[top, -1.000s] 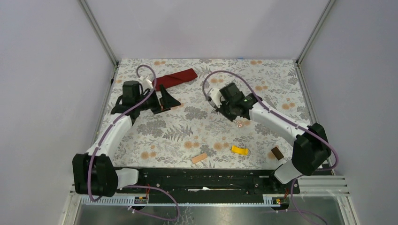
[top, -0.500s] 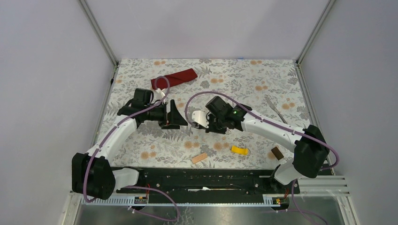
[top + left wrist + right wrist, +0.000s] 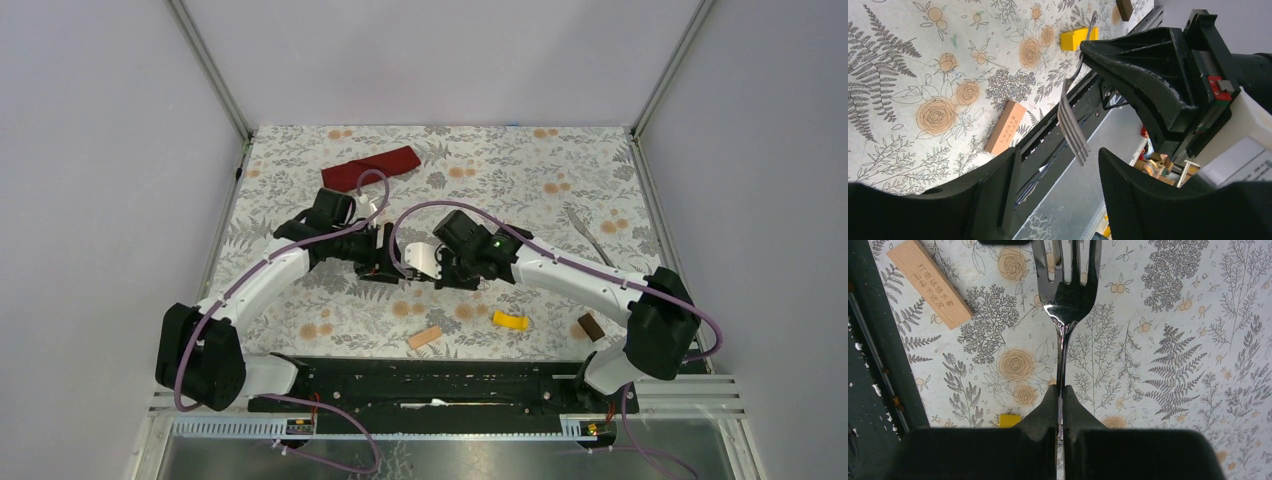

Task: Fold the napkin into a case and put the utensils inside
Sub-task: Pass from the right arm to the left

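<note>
Above the table (image 3: 540, 170), the right hand (image 3: 1058, 396) pinches the fork (image 3: 1066, 290) by its handle, with the tines between the wide-spread fingers of the empty left hand (image 3: 1058, 157). The napkin (image 3: 372, 167) lies at the back, just left of centre, and the knife (image 3: 590, 234) right. A tan block (image 3: 425, 337) and a yellow block (image 3: 510, 321) sit near the front edge.

Tan wooden block (image 3: 930, 284): two lines of small dark printed characters, seemingly Chinese, run lengthwise along its top face, too fine to read with certainty. In the left wrist view the same print appears on the block as a blurred line, illegible
</note>
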You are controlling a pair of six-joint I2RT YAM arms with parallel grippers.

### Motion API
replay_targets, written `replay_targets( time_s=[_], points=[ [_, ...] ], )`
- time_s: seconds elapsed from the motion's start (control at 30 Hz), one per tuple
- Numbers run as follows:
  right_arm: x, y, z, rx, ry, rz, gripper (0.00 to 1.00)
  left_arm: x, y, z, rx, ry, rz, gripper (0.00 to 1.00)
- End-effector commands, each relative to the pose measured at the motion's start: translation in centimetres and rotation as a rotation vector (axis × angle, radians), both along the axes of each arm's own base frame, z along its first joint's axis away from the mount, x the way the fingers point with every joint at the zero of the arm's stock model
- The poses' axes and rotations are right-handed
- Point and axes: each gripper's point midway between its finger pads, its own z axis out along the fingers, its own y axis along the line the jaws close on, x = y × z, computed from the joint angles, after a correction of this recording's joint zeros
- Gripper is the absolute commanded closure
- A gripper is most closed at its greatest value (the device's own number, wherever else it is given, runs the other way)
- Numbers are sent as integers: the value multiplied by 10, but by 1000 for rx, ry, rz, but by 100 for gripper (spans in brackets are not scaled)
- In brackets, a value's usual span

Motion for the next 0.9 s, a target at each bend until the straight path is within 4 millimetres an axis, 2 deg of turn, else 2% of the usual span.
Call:
replay_targets(
  time_s=[0.0,0.13,0.17,0.47,0.57,0.6,0.63,0.67,0.7,0.73,0.83,0.87],
  points=[
    [-1,13,20,32,-27,33,100,20,-12,15,25,-98,24,39],
    [0,12,19,12,-29,29,100,22,-15,10,63,-97,45,49],
    [0,12,19,-3,-32,29,100,21,-18,6,92,-99,46,56],
    [-3,15,18,-43,-44,33,100,21,-17,-10,214,-101,53,75],
    [-2,16,18,-50,-49,27,100,22,-15,-13,256,-108,63,90],
    [-1,15,17,-54,-52,21,100,25,-13,-13,279,-115,71,100],
    [0,16,17,-52,-56,14,100,28,-8,-14,310,-124,82,100],
    [7,13,18,-59,-87,-15,97,29,-4,-17,343,-127,87,100],
    [12,12,21,-53,-115,-41,87,32,1,-19,378,-135,94,100],
    [19,12,24,-36,-151,-84,70,34,7,-21,414,-145,97,100],
    [39,16,44,102,-255,-224,43,48,31,-22,472,-163,133,100],
    [45,14,57,164,-293,-275,32,56,42,-20,476,-165,155,100]
  ],
)
